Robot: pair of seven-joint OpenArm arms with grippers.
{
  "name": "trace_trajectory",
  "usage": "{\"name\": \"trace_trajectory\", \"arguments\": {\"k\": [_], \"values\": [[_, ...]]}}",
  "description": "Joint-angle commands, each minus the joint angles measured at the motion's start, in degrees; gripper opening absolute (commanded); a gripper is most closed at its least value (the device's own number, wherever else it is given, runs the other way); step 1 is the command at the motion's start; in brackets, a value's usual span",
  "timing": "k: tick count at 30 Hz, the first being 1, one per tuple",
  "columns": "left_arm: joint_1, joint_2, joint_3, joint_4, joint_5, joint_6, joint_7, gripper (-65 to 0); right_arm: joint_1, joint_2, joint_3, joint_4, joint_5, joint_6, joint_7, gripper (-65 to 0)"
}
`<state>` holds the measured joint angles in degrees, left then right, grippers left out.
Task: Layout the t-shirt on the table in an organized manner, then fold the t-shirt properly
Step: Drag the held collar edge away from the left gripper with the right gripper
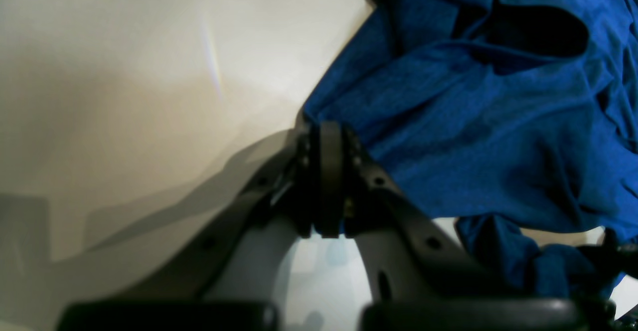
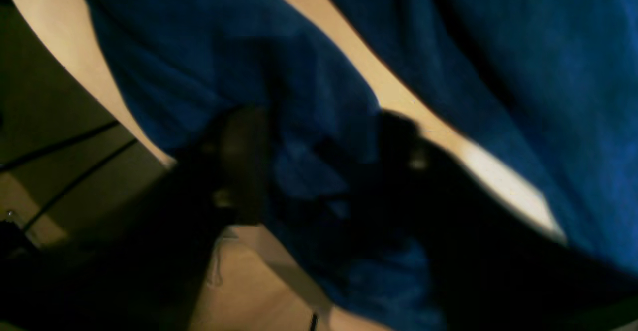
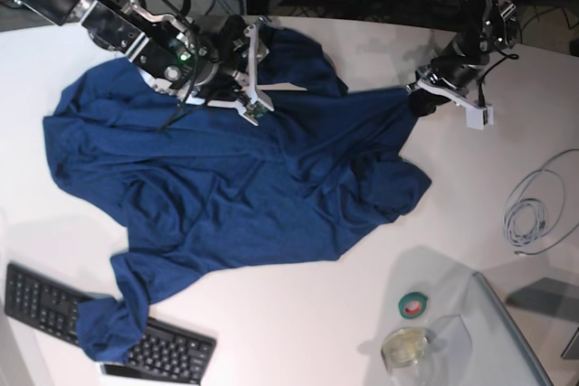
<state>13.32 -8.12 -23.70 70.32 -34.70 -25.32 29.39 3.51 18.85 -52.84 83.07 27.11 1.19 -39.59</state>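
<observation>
The dark blue t-shirt (image 3: 244, 187) lies spread and wrinkled across the white table (image 3: 362, 332). One sleeve drapes over the keyboard. My left gripper (image 3: 414, 101) is at the shirt's right edge, and in the left wrist view its jaws (image 1: 324, 129) are shut on the t-shirt's (image 1: 473, 121) hem, just above the table (image 1: 149, 72). My right gripper (image 3: 256, 79) is at the shirt's top near the collar. In the blurred right wrist view its two dark fingers (image 2: 239, 161) stand apart, around a thick bunch of t-shirt (image 2: 548, 72) cloth at the gripper's middle (image 2: 319, 151).
A black keyboard (image 3: 54, 305) lies at the front left, partly under the sleeve. A green tape roll (image 3: 415, 305) and a clear round dish (image 3: 404, 347) sit at the front right, beside a grey glassy panel (image 3: 520, 332). A white cable coil (image 3: 534, 210) lies at the right edge.
</observation>
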Motion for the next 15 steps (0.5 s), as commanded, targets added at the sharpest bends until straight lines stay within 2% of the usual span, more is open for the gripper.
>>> {"name": "trace_trajectory", "arguments": {"k": [1, 2, 4, 7, 11, 15], "values": [[-0.27, -0.63, -0.25, 0.84, -0.77, -0.31, -0.95, -65.0, 0.32, 0.18, 0.22, -0.21, 0.53, 1.14, -0.54, -48.8], [-0.27, -0.63, -0.25, 0.84, -0.77, -0.31, -0.95, -65.0, 0.32, 0.09, 0.40, -0.74, 0.53, 1.75, -0.71, -57.3], [-0.27, -0.63, -0.25, 0.84, -0.77, -0.31, -0.95, -65.0, 0.40, 0.18, 0.40, -0.47, 0.53, 2.19, -0.89, -64.2], [-0.27, -0.63, -0.25, 0.84, -0.77, -0.31, -0.95, -65.0, 0.23, 1.06, 0.49, 3.92, 0.62, 2.19, -1.59, -64.7], [-0.09, -0.63, -0.25, 0.84, -0.77, -0.31, -0.95, -65.0, 0.58, 3.79, 1.54, 15.53, 0.71, 1.67, -6.52, -64.5], [0.44, -0.63, -0.25, 0.93, -0.77, -0.31, -0.95, -65.0, 1.72, 4.05, 10.25, 23.88, 0.71, 2.11, -13.11, -64.5]]}}
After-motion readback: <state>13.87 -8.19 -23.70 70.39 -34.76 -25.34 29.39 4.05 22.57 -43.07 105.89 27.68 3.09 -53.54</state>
